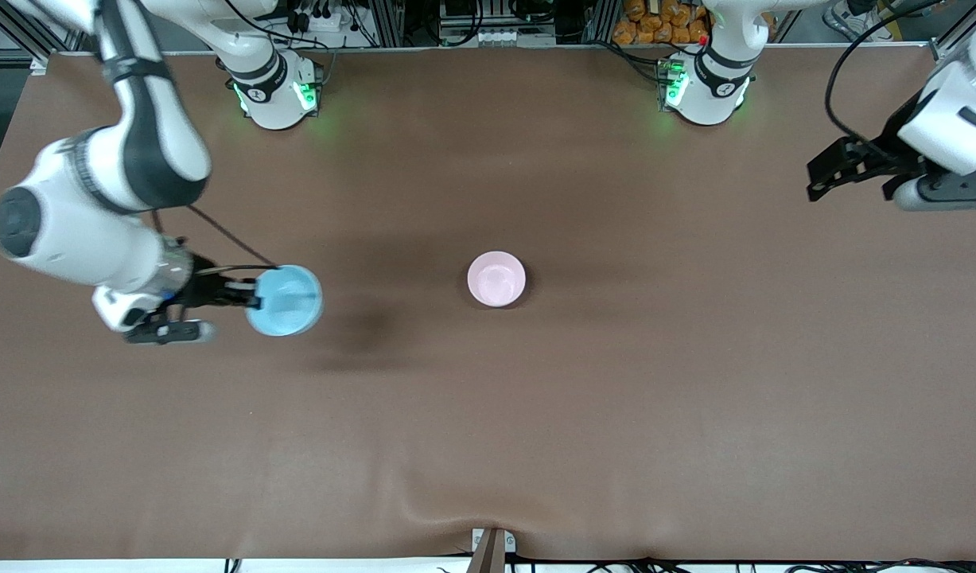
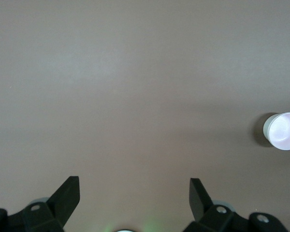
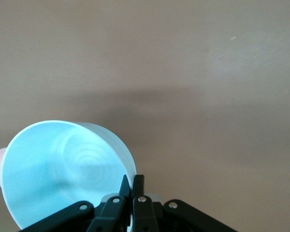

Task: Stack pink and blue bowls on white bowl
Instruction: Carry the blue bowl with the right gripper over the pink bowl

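Observation:
My right gripper (image 1: 253,299) is shut on the rim of the light blue bowl (image 1: 287,301) and holds it tilted in the air over the right arm's end of the table. The right wrist view shows its fingers (image 3: 138,182) pinching the blue bowl's (image 3: 63,169) wall. The pale pink bowl (image 1: 496,278) stands upright at the table's middle; it also shows in the left wrist view (image 2: 282,131). No cream-white bowl shows on its own. My left gripper (image 1: 815,181) is open and empty, up over the left arm's end; its own view (image 2: 134,188) shows bare cloth between the fingers.
The brown cloth-covered table (image 1: 615,398) carries nothing else. The two arm bases (image 1: 277,91) (image 1: 706,87) stand along the edge farthest from the front camera. A small metal bracket (image 1: 491,547) sits at the nearest edge.

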